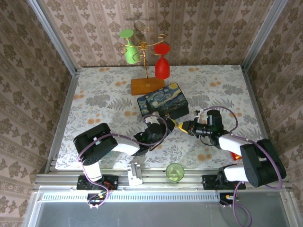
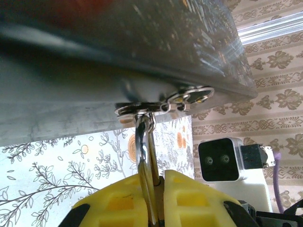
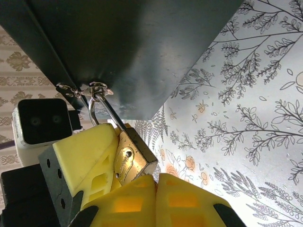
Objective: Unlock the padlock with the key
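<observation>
Padlock (image 3: 135, 158): small, brass body, thin silver shackle (image 3: 105, 111). It hangs from the metal hasp (image 3: 90, 89) on the front wall of the dark painted box (image 1: 163, 105). The shackle is threaded through the hasp loop and still seated in the body. In the right wrist view the body tilts, shackle end up and to the left, lower end down to the right.

Left gripper (image 2: 154, 184): yellow pads drawn together on the padlock. In the left wrist view the silver shackle rises out of the narrow seam between them, straight up to the hasp. From the right wrist, one of its yellow fingers (image 3: 85, 153) lies flat against the left face of the brass body, touching it.

Right gripper (image 3: 156, 189): directly below the padlock, pads pressed together with only a thin seam showing. The lower end of the brass body meets the top of these pads. Whether anything is pinched in the seam cannot be told, and no key is made out.

From the top view, both grippers meet nose to nose at the near front edge of the box, left from the left, right from the right. The box sits mid-table on a floral cloth (image 1: 213, 90). Behind it is a wooden-based stand (image 1: 147, 85) hung with a green and a red glass. A green cup (image 1: 175, 171) stands at the near rail between the arm bases.
</observation>
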{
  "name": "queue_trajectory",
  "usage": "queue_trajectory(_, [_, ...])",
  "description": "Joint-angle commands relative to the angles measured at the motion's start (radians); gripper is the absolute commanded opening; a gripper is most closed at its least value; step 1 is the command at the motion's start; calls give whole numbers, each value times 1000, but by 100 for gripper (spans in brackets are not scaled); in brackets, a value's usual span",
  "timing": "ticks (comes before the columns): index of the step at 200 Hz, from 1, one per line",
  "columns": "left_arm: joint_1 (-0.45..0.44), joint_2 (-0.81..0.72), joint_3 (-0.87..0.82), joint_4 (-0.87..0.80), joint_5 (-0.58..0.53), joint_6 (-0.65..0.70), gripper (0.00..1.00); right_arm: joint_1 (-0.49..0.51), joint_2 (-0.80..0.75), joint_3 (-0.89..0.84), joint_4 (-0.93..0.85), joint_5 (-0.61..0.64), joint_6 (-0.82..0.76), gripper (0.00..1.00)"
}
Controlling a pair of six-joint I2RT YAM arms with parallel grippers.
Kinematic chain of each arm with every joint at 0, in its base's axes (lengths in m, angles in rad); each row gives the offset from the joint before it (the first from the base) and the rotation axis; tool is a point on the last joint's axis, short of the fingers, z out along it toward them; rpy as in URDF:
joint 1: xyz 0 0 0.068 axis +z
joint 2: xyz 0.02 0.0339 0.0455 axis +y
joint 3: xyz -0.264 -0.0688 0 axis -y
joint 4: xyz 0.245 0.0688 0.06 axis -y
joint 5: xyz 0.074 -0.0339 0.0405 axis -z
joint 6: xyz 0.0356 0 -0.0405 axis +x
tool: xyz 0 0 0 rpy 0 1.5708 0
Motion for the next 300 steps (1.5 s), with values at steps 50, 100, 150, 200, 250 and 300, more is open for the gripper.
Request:
queue_trajectory(50, [-32, -22, -29, 97, 128, 33, 0, 24, -20, -6, 6, 12, -6, 12])
queue_trajectory(100, [-31, 8, -39, 144, 110, 16, 0, 23, -31, -42, -32, 26, -22, 29])
queue_trajectory(150, [-24, -32, -64, 97, 86, 42, 0, 12, -199, -65, -219, 75, -163, 49])
queue_trajectory(200, [-23, -50, -66, 67, 84, 67, 0, 26, -464, 10, -661, 353, -477, 54])
queue_trajectory(250, [-18, -70, -79, 71, 88, 65, 0, 304, -435, 60, -694, 656, -552, 47])
queue_trajectory(300, [-30, -109, -70, 37, 84, 80, 0, 388, -296, 117, -648, 654, -623, 33])
